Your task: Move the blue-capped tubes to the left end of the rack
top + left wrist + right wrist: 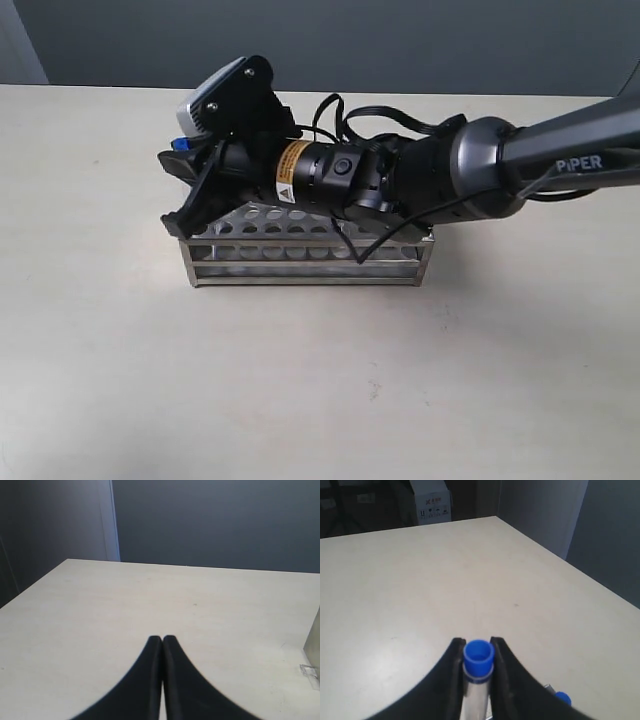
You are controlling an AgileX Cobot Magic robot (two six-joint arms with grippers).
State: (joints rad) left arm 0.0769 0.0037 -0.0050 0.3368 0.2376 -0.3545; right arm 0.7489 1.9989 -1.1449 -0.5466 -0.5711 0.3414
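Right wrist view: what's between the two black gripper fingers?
A slim clear tube with a bright blue cap, clamped between the fingers of the right gripper. The right wrist view shows it plainly.

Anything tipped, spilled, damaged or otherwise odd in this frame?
Nothing stands out. The silver steel test-tube rack sits level on the pale table, and the right gripper is closed on one blue-capped clear tube; no spill shows.
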